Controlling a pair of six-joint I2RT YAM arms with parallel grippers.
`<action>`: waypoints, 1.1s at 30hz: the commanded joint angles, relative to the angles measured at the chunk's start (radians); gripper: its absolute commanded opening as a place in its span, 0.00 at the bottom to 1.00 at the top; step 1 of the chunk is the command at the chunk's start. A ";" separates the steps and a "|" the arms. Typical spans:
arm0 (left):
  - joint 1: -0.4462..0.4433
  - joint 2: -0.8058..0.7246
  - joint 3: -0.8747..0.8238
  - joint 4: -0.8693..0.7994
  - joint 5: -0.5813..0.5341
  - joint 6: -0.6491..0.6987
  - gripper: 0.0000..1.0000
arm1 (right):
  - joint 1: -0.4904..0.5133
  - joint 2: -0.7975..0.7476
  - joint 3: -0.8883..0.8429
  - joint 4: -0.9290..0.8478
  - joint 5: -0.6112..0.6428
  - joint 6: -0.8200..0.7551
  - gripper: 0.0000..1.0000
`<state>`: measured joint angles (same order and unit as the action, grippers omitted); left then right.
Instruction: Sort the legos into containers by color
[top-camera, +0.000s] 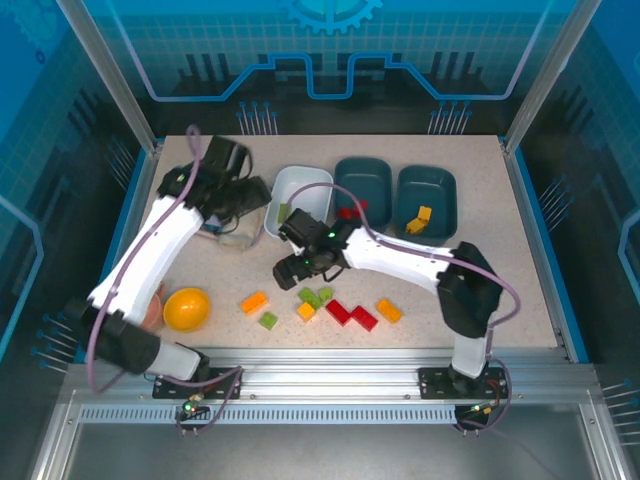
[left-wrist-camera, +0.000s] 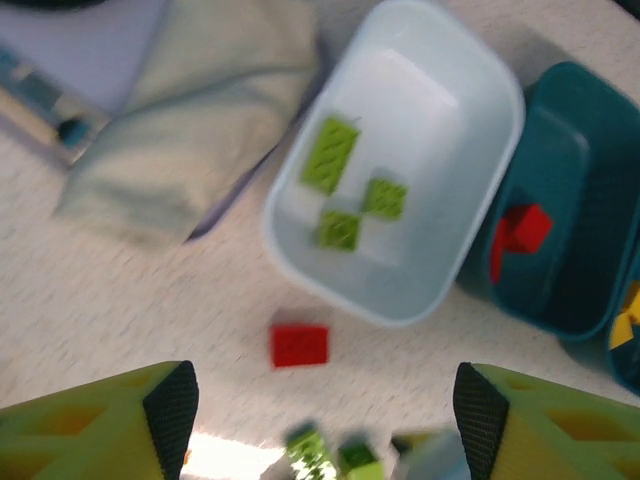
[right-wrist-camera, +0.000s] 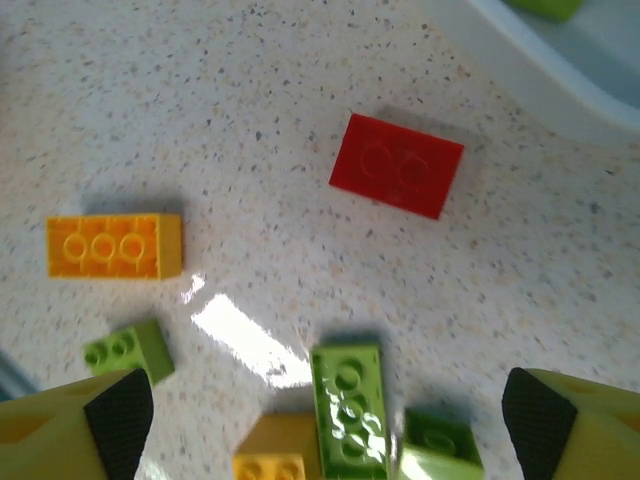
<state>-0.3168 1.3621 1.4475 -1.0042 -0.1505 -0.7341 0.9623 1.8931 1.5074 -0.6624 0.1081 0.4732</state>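
My left gripper (left-wrist-camera: 325, 410) hangs open above the table beside the white tray (left-wrist-camera: 450, 250), which holds three lime green bricks (left-wrist-camera: 330, 155). A red brick (left-wrist-camera: 299, 345) lies on the table just in front of that tray. The middle teal tray (left-wrist-camera: 580, 200) holds a red brick (left-wrist-camera: 520, 232); the right teal tray (top-camera: 425, 195) holds an orange one (top-camera: 422, 218). My right gripper (right-wrist-camera: 325, 420) is open above a long green brick (right-wrist-camera: 350, 415), with nothing between its fingers. Around it lie a red brick (right-wrist-camera: 397, 165), an orange brick (right-wrist-camera: 115, 245) and a small green one (right-wrist-camera: 128, 350).
More red bricks (top-camera: 350, 315) and an orange brick (top-camera: 388, 310) lie near the front edge. A round orange bowl (top-camera: 186, 309) sits at the front left. A pale crumpled bag (left-wrist-camera: 190, 120) lies left of the white tray, under the left arm.
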 joint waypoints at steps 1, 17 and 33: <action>0.007 -0.129 -0.204 0.032 0.037 -0.078 0.73 | 0.012 0.098 0.097 -0.092 0.099 0.102 0.96; 0.007 -0.586 -0.470 -0.099 0.046 -0.129 0.73 | 0.012 0.401 0.351 -0.144 0.197 0.191 0.79; 0.007 -0.569 -0.491 -0.052 0.091 -0.110 0.72 | 0.016 0.406 0.360 -0.138 0.192 0.147 0.45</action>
<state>-0.3115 0.7937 0.9775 -1.0660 -0.0952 -0.8585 0.9661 2.3196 1.8740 -0.7910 0.2882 0.6353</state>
